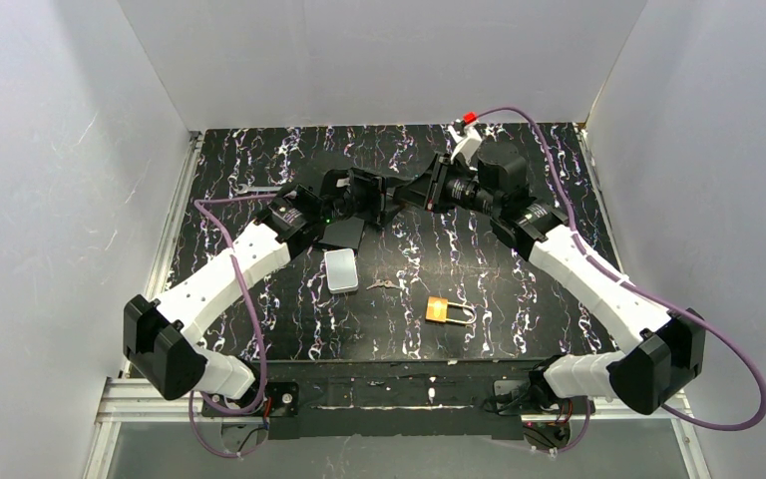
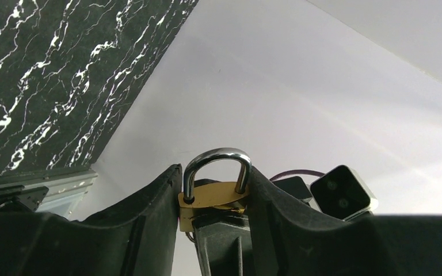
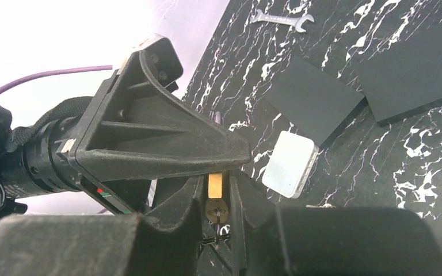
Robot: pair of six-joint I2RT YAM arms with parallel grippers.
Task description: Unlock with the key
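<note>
Now L tool (image 2: pixel 214 172) clamps padlock (image 2: pixel 213 196)

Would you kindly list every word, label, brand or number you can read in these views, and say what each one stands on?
No text is legible in any view.
Wrench: any stamping on its shank is too small to read.
Held brass padlock: no lettering shows on its visible face.
Red-and-green sticker on the arm housing: too blurred to read.
</note>
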